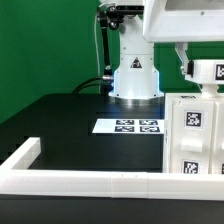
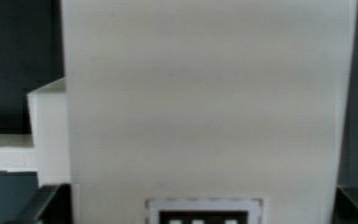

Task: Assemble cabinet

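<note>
The cabinet (image 1: 192, 135), a white box unit with black-and-white tags on its front, stands at the exterior view's right. My gripper (image 1: 198, 66) hangs just above its top and is shut on a white cabinet part with a tag (image 1: 207, 72). In the wrist view this white part (image 2: 202, 100) fills the middle. Its tag (image 2: 208, 212) sits between my dark fingers (image 2: 41, 205), which press on both sides. The cabinet's right side is cut off by the frame edge.
The marker board (image 1: 135, 126) lies flat on the black table in front of the robot base (image 1: 134, 75). A long low white rail (image 1: 80, 181) runs along the front and turns back at the left. A green wall stands behind.
</note>
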You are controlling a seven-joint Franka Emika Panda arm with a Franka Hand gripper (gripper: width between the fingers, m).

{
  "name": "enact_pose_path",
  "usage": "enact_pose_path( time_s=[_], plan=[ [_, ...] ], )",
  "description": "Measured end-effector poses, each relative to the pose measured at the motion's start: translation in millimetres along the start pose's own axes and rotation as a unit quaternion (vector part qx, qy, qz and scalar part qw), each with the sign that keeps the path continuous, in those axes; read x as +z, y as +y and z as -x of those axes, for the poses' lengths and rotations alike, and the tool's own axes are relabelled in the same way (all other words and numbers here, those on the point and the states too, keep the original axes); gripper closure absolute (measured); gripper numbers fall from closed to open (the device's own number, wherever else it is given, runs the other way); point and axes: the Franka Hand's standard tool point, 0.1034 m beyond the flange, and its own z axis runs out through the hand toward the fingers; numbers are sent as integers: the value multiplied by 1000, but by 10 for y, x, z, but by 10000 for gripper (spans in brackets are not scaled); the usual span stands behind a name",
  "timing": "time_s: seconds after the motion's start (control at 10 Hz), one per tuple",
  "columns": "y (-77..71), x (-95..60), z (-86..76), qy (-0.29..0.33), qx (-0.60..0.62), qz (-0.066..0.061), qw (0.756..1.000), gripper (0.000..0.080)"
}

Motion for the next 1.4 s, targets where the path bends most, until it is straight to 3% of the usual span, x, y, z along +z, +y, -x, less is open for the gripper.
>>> enact_pose_path(
  time_s=[0.8,1.0,1.4],
  plan=[
    [26,140,28,-10,2,2,1000,258],
    [26,141,28,-10,2,2,1000,161],
    [26,142,29,-10,2,2,1000,151]
  ],
)
